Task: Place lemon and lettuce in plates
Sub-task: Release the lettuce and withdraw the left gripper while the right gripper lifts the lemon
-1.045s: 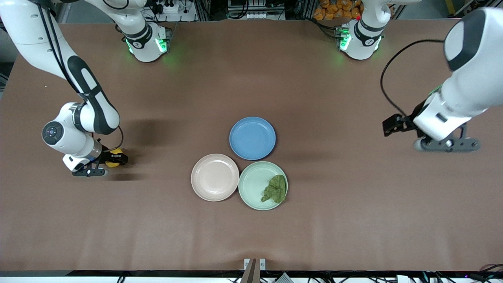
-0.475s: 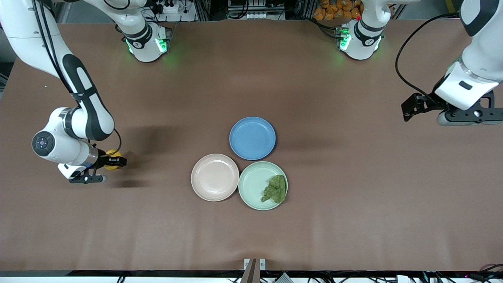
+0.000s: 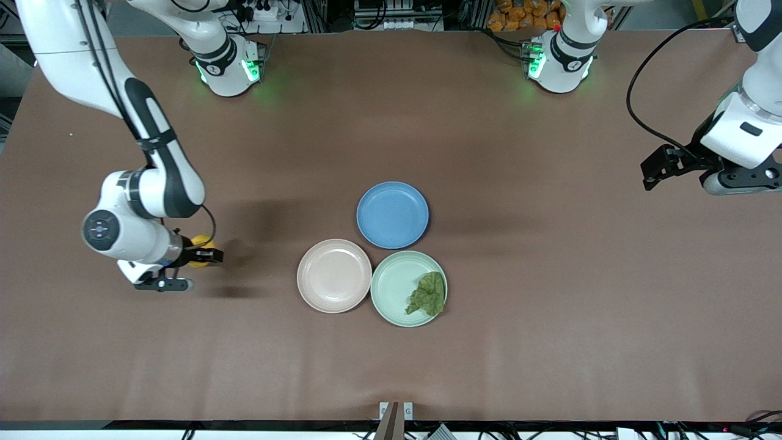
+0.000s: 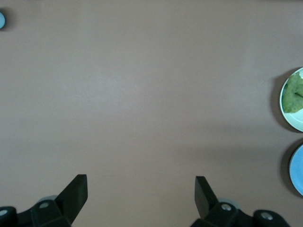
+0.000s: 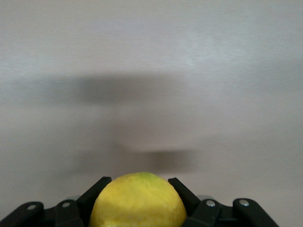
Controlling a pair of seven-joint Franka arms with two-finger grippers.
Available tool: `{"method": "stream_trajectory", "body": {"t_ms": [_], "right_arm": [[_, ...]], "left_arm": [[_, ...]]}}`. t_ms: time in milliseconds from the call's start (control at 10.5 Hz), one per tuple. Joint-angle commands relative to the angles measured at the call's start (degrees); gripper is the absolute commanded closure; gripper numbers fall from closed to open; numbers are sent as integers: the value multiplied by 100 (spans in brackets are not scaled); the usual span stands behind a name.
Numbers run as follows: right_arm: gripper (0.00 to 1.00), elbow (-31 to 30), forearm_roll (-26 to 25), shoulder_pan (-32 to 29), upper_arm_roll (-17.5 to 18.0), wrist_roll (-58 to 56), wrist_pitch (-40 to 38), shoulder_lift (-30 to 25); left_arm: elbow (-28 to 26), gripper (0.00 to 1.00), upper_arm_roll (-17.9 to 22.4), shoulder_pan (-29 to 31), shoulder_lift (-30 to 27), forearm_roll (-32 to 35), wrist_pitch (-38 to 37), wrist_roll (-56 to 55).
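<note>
- No brand, label or writing can be read anywhere.
- Surface [image 3: 550, 318]: matte brown, faintly creased sheet.
- Three round shallow matte plates cluster at mid-frame in the front view, rims close together — blue plate [image 3: 392, 214] uppermost and bare; pinkish-beige plate [image 3: 334, 275] bare; mint green plate [image 3: 400, 284] holding the lettuce [image 3: 429, 294], a wrinkly dark-green ragged leaf.
- Right end effector [image 3: 204, 255], middle left of the front view, off the surface; fingers clamped on the lemon [image 5: 137, 202] — smooth, oval, bright yellow.
- Left end effector [image 4: 141, 189], upper right edge of the front view; fingers wide apart, gripping nothing, over bare surface.
</note>
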Motion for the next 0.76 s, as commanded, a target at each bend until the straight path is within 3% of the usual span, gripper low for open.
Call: {"method": "stream_trajectory", "body": {"t_ms": [0, 285, 665], "right_arm": [[45, 184, 47, 362, 6, 272, -104, 12], [47, 482, 661, 845, -3, 272, -104, 117], [47, 1158, 698, 1346, -3, 929, -104, 573]], "left_arm": [[225, 0, -28, 274, 58, -317, 20, 57], [235, 0, -28, 293, 50, -320, -6, 48], [164, 0, -46, 284, 77, -267, -85, 22]]}}
